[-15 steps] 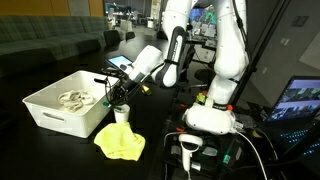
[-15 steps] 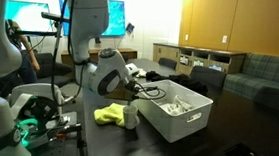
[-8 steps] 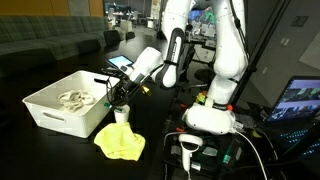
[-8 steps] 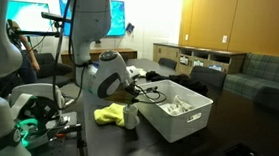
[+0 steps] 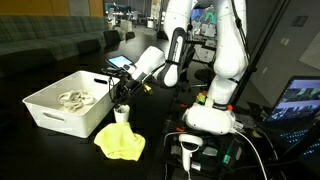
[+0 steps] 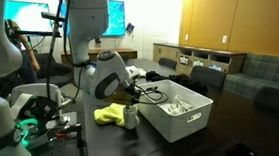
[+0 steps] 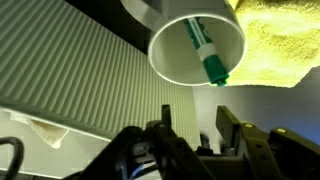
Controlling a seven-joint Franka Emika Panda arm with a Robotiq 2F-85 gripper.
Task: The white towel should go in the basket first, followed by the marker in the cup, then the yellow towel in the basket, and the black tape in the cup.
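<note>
The white towel lies inside the basket, as both exterior views show, with the towel resting behind the basket wall. The cup stands beside the basket and holds the marker, which has a green cap and leans against the cup's inner wall. My gripper hangs just above the cup, open, with nothing between its fingers. The yellow towel lies crumpled on the table next to the cup. The black tape is out of view.
The basket's ribbed side stands close to the cup. The robot's white base and cables sit beside the work area. A lit screen is at the table's far side, and a sofa stands in the background.
The gripper's fingers have parted above the cup, leaving the marker resting in it. The arm has barely moved.
</note>
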